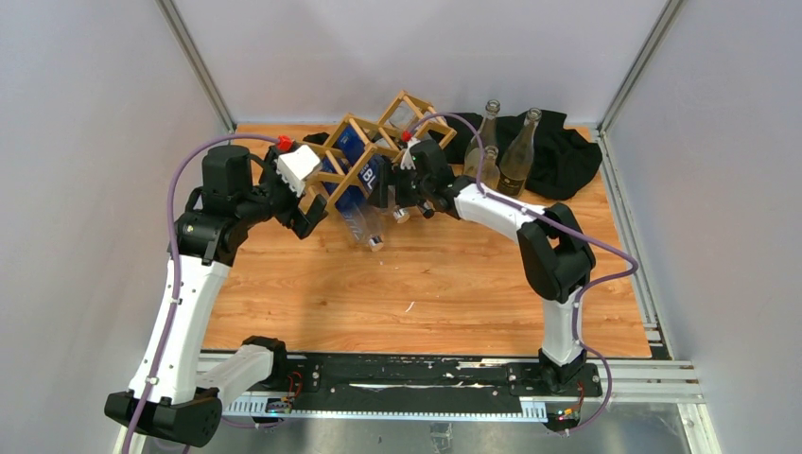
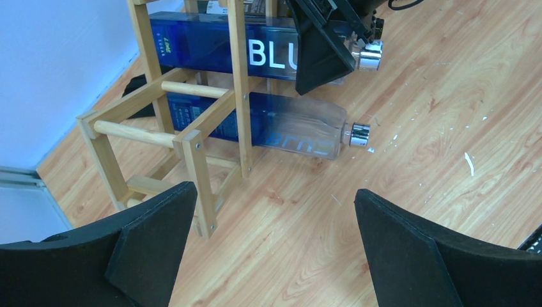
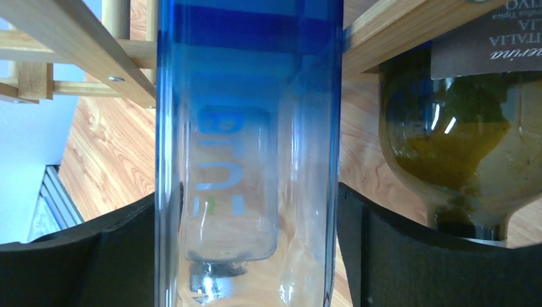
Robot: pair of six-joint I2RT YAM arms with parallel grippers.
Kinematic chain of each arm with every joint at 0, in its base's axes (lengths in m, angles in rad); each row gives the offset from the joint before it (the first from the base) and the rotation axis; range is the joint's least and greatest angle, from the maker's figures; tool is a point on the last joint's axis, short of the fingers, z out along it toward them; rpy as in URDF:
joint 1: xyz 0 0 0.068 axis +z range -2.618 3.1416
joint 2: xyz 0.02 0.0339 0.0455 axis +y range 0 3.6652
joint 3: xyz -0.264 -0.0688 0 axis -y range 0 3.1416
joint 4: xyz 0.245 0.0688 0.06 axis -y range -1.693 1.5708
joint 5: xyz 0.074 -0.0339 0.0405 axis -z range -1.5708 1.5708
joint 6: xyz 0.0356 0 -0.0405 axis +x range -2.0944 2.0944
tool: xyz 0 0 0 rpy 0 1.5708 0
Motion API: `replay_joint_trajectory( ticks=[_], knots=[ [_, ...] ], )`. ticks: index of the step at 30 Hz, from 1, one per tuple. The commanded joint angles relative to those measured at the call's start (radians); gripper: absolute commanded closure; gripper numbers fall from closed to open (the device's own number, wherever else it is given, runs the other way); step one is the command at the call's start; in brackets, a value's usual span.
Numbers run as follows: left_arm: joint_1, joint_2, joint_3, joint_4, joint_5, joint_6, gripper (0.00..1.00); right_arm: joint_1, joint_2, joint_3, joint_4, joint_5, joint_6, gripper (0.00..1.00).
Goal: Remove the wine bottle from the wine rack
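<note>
The light wooden wine rack (image 1: 380, 140) stands at the back middle of the table, and its left end (image 2: 192, 134) fills the left of the left wrist view. A blue-tinted bottle marked BLU (image 1: 367, 176) lies in an upper cell. My right gripper (image 1: 402, 197) is closing on its clear lower part (image 3: 246, 128), with a pad on each side. A second blue bottle (image 2: 287, 128) lies lower in the rack, its silver cap over the table. My left gripper (image 2: 275, 190) hangs open over bare wood just in front of the rack's left end.
An olive-green bottle (image 3: 447, 128) sits in the cell to the right of the upper blue one. Three bottles (image 1: 517, 151) stand on a black cloth (image 1: 563, 156) at the back right. Grey walls enclose the table on three sides.
</note>
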Motion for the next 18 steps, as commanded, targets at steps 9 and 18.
replay_joint_trajectory(
  ticks=[9,18],
  knots=[
    [-0.005,-0.024,-0.027,-0.001,0.008,0.022,0.0,0.011,0.075,0.105,0.015,-0.134,0.024,0.74],
    [-0.005,-0.04,-0.029,-0.001,0.003,0.024,0.0,0.084,0.156,0.272,-0.112,-0.147,-0.023,1.0]
  ],
)
